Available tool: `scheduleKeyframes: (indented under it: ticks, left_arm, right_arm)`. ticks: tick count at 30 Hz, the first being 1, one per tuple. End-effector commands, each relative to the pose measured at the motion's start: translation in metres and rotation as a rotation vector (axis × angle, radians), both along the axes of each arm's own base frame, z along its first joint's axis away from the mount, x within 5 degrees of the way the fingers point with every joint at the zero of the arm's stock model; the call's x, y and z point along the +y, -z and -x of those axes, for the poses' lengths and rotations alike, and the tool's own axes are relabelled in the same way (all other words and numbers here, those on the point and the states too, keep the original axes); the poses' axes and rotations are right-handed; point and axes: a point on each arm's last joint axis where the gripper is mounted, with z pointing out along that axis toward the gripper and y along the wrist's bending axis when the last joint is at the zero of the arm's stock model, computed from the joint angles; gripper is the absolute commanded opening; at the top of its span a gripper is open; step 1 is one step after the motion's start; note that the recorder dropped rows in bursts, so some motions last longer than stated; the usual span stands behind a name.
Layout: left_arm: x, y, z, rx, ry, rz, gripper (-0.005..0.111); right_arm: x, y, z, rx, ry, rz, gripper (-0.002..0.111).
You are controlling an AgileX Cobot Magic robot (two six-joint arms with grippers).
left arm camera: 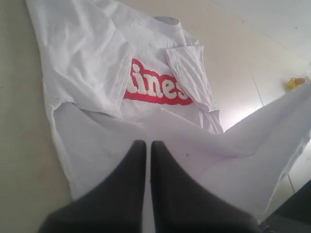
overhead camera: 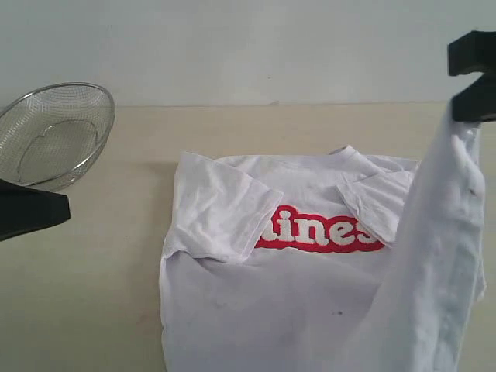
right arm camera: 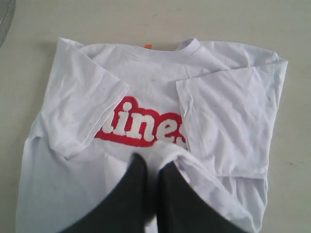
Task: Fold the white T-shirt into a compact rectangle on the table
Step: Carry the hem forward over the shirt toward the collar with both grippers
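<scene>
The white T-shirt (overhead camera: 294, 310) lies chest-up on the table (overhead camera: 85, 310), both sleeves folded inward over the red lettered band (overhead camera: 322, 231). My right gripper (overhead camera: 470, 87) is raised at the shirt's right side, shut on a bunch of the shirt's fabric (right arm camera: 165, 150). From it a long strip of cloth (overhead camera: 442, 248) hangs down to the table. In the right wrist view the right gripper (right arm camera: 153, 161) shows below the band. My left gripper (overhead camera: 62, 208) stays left of the shirt, apart from it. In its own view the left gripper (left arm camera: 147, 143) is shut and holds nothing, with the shirt (left arm camera: 92, 73) beyond it.
A wire-mesh metal bowl (overhead camera: 54, 132) rests tilted at the table's back left, just behind the left gripper. A pale wall rises behind the table's far edge (overhead camera: 271, 103). A small yellow object (left arm camera: 295, 82) lies off the table in the left wrist view.
</scene>
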Motion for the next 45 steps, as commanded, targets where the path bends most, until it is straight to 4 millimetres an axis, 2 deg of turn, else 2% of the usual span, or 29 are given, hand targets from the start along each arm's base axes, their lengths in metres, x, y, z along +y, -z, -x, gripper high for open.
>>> scheduleKeyframes:
  ticks: [1, 8, 17, 23, 31, 35, 42, 45]
  left_arm:
    - [0.000, 0.002, -0.007, -0.022, 0.017, -0.026, 0.004]
    - [0.001, 0.003, -0.009, -0.028, 0.006, -0.038, 0.004]
    - [0.002, 0.003, -0.010, -0.037, -0.001, -0.049, 0.004]
    - [0.003, 0.009, -0.015, -0.012, -0.004, -0.064, 0.004]
    - [0.003, 0.019, -0.022, 0.035, 0.009, -0.074, 0.004]
    - [0.003, 0.020, -0.022, 0.041, 0.009, -0.074, 0.004]
    - [0.003, 0.020, -0.022, 0.038, 0.013, -0.075, 0.004]
    - [0.003, 0.020, -0.022, 0.034, 0.019, -0.079, 0.004]
  right_arm:
    - [0.003, 0.016, -0.035, -0.020, 0.013, 0.012, 0.000]
    - [-0.003, 0.047, -0.075, -0.009, 0.068, 0.013, 0.000]
    - [-0.027, 0.072, -0.106, -0.032, 0.164, 0.028, 0.000]
    - [-0.028, 0.095, -0.128, -0.025, 0.177, 0.032, 0.000]
    - [-0.047, 0.094, -0.169, -0.035, 0.225, 0.037, 0.000]
    - [-0.059, 0.105, -0.187, -0.001, 0.244, 0.045, 0.000]
    - [-0.061, 0.144, -0.198, 0.122, 0.238, 0.049, 0.000]
    - [-0.062, 0.155, -0.201, 0.133, 0.247, 0.049, 0.000]
